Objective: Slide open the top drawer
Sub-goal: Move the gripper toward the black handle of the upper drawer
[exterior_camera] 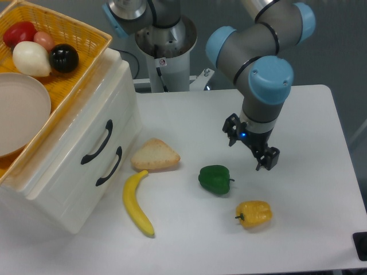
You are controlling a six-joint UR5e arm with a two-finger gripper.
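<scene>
From the fixed camera: the hand (250, 146) hangs above the white counter (309, 126), fingers spread and carrying nothing, well apart from the cabinet (74, 189) over at the left. Between hand and cabinet lie a wedge of bread (155, 154), a banana (137, 204) and a green pepper (215, 179), with a yellow pepper (253, 213) nearer the front edge.

The top drawer (86, 129) sits shut, flush with the cabinet face, the upper of two fronts; its black handle (97, 142) curves out diagonally, just above the lower drawer's handle (109, 167). A yellow basket (86, 54) with a plate and fruit rests on the cabinet's top.

My read: that glossy cream front looks hard and slippery, no place for fingers. The bar handle is the spot, stiff, standing proud of the surface, with a gap behind it. Take it mid-bar, one finger behind, and pull straight out along the drawer's slide. The two handles sit close, so aim carefully. The loaded basket may help the cabinet stay put.
</scene>
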